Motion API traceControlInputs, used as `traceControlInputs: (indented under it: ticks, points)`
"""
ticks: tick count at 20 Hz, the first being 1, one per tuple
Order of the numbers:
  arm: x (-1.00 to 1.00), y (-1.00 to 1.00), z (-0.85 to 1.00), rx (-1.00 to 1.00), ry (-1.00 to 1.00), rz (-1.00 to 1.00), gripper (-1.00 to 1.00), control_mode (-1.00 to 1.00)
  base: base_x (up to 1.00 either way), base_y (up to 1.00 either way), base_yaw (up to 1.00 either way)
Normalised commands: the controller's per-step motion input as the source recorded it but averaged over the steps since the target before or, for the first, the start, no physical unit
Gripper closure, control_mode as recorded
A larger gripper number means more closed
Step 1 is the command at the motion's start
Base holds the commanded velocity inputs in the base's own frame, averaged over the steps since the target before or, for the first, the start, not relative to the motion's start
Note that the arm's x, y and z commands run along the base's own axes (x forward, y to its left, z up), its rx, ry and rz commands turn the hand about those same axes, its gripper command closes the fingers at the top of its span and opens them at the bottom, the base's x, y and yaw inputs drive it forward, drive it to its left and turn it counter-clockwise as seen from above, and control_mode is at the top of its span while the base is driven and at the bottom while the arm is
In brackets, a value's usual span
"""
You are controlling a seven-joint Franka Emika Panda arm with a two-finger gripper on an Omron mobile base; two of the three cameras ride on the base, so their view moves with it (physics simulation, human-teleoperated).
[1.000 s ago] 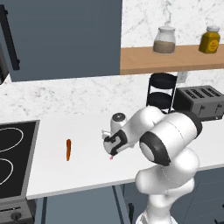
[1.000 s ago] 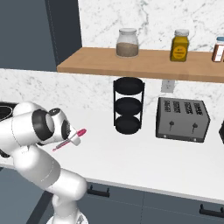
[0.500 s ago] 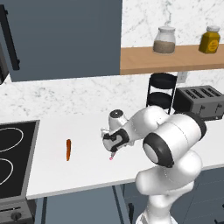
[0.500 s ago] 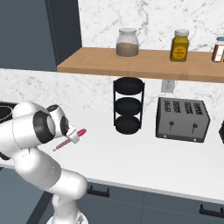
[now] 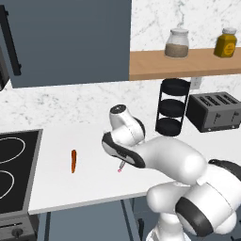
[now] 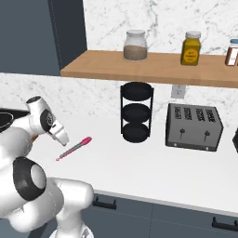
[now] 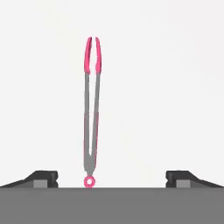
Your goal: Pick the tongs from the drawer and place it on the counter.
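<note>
Scanning left to right: black hob (image 5: 12,164), an orange stick (image 5: 73,161), then the tongs (image 6: 74,148) lying flat on the counter (image 6: 153,162). Gripper (image 7: 111,179) hovers above them, fingers wide apart, nothing held — looks like delivery made.
</note>
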Motion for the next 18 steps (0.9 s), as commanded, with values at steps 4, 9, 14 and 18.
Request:
traceControlInputs:
  ticks: [4,9,14,18]
  points:
    - [-0.75,0.01,0.87,0.00,0.13,0.00,-1.00,-1.00,0.00,0.00,0.00]
    - [-0.88,0.00,0.34,0.00,0.05,0.00,-1.00,-1.00,0.00,0.00,0.00]
    - [-0.88,0.00,0.00,0.01,-0.05,0.00,-1.00,-1.00,0.00,0.00,0.00]
    - [-0.65,0.00,0.00,0.00,-0.01,0.01,-1.00,-1.00,0.00,0.00,0.00]
